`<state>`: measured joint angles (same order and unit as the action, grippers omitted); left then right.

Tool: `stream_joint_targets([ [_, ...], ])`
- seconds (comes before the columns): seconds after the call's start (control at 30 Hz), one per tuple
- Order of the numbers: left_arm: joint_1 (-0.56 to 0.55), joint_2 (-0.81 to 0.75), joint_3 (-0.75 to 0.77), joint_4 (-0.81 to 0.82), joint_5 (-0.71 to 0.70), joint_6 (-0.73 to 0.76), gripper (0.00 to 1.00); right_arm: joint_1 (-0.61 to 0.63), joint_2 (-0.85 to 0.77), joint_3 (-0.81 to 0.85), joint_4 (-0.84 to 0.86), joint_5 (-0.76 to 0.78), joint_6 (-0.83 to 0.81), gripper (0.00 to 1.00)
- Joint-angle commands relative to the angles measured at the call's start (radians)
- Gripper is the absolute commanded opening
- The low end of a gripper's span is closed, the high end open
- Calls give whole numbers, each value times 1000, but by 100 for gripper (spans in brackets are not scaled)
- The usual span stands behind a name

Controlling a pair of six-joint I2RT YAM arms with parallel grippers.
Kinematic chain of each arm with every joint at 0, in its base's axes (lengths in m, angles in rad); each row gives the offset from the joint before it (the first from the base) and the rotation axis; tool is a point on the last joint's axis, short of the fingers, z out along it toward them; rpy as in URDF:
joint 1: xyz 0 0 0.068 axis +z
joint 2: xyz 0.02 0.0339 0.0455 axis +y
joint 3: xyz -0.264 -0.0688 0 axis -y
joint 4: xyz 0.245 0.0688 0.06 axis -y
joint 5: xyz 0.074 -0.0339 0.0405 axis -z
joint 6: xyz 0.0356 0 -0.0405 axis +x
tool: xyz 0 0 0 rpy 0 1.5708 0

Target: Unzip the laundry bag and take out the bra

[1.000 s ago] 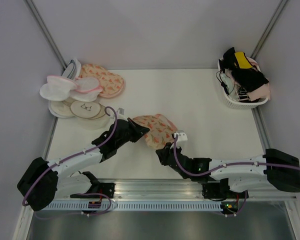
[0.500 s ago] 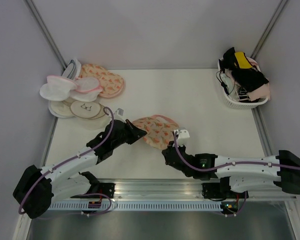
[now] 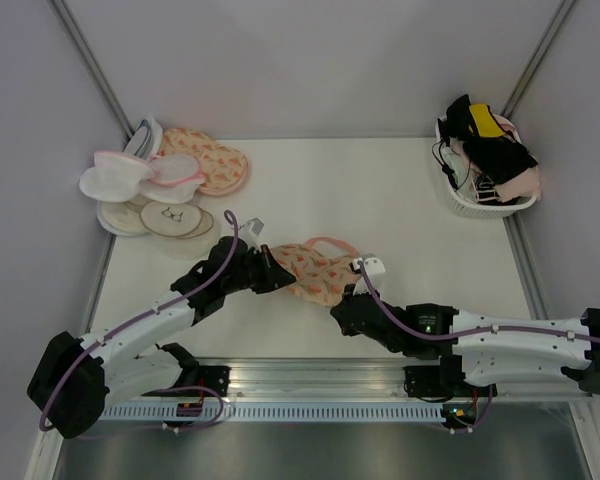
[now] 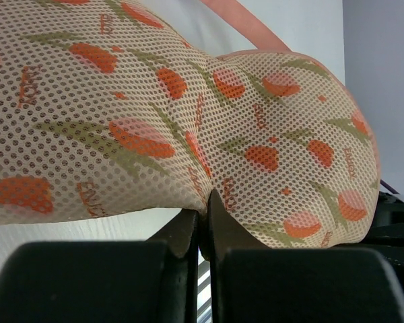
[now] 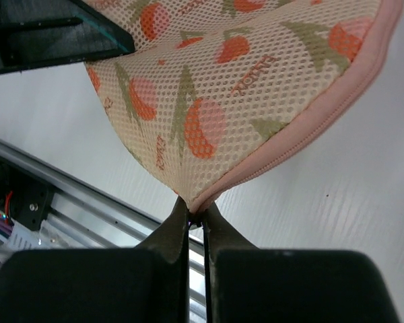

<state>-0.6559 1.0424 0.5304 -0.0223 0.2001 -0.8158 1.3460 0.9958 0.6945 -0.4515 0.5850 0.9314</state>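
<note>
- Tool on the left arm point(image 4: 203, 205) is clenching a fold of the laundry bag point(image 4: 188, 121).
- Tool on the right arm point(image 5: 195, 214) is pinching the bag's pink-edged corner.
- Bag is stretching between both tools, near the front middle of the desk point(image 3: 380, 190).
</note>
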Motion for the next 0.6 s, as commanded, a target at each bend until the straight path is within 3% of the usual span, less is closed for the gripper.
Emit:
stream_joint_targets([
  [0.0, 62, 18, 26, -55, -107, 122, 2, -2, -45, -49, -78, -85, -117, 0],
  [0.2, 62, 16, 51, 1, -12, 31, 2, -2, 36, -151, 204, -223, -175, 0],
  [0.47, 62, -1, 65, 16, 64, -36, 2, -2, 181, -151, 319, -206, -174, 1],
  [0.57, 62, -7, 56, 16, 67, -37, 2, -2, 182, -144, 312, -182, -172, 15],
])
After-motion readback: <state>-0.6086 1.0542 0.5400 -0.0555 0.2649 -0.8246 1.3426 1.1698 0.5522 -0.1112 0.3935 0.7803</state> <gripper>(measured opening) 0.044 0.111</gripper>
